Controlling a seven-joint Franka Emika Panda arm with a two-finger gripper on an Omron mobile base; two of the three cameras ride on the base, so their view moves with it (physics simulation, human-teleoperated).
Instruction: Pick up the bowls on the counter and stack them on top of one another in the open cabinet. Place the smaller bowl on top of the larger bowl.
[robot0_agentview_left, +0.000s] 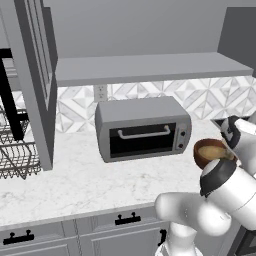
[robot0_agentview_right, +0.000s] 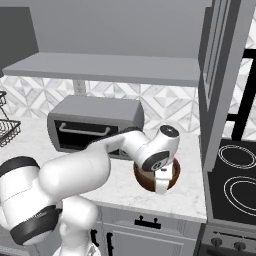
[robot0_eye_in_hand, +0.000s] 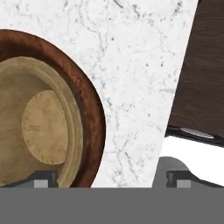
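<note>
The dark reddish-brown bowl (robot0_eye_in_hand: 89, 100) stands on the white marble counter (robot0_eye_in_hand: 131, 65), near its right end and front edge. Nested inside it lies the light tan bowl (robot0_eye_in_hand: 39, 127), its ringed grain facing up. In the left base view the tan bowl (robot0_agentview_left: 212, 149) shows within the dark bowl (robot0_agentview_left: 200, 159). My gripper (robot0_eye_in_hand: 111, 177) hangs just above, open, one fingertip (robot0_eye_in_hand: 43, 177) over the tan bowl and the other beyond the dark rim. In the right base view the hand (robot0_agentview_right: 161, 185) covers much of the dark bowl (robot0_agentview_right: 142, 179). The open cabinet's shelf (robot0_agentview_left: 150, 67) is bare.
A grey toaster oven (robot0_agentview_left: 142, 127) sits on the counter just left of the bowls. The cabinet's tall door (robot0_agentview_left: 35, 75) stands open at left, with a wire dish rack (robot0_agentview_left: 15, 150) beyond. A black stove (robot0_agentview_right: 237, 170) adjoins the counter's right end.
</note>
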